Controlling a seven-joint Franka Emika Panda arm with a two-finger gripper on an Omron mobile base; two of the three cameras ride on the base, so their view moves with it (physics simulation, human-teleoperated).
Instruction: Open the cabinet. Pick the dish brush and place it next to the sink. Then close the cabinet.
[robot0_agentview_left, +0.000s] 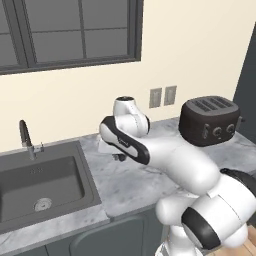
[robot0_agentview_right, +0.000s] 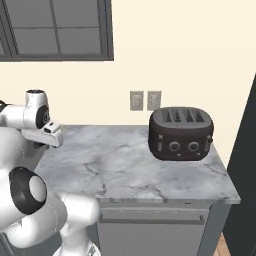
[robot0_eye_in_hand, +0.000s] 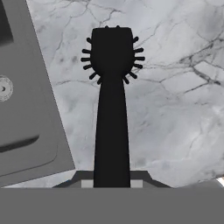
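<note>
Near field, hand view: the dish brush was seen clamped between the jaws of the tool, its black handle rising from the bottom of the view and ending in a dark head ringed with short black bristles. The brush was held above the grey-veined marble table; whether it touched that surface could not be told. Just beside it, at the left of this view, the dark grey sink was seen, with its round drain at the far left edge.

Middle field, left base view: the white arm was extended from the lower right across the table, and the tool was lowered near the right rim of the sink; the brush itself was too small to be made out here. In the right base view, the arm was seen at the left edge, over the table.

Far field: a dark faucet was set behind the sink basin. A black four-slot toaster was placed on the table near the wall, well apart from the tool. Two grey wall outlets were mounted on the cream wall, and a dark-framed window was seen above the sink.
</note>
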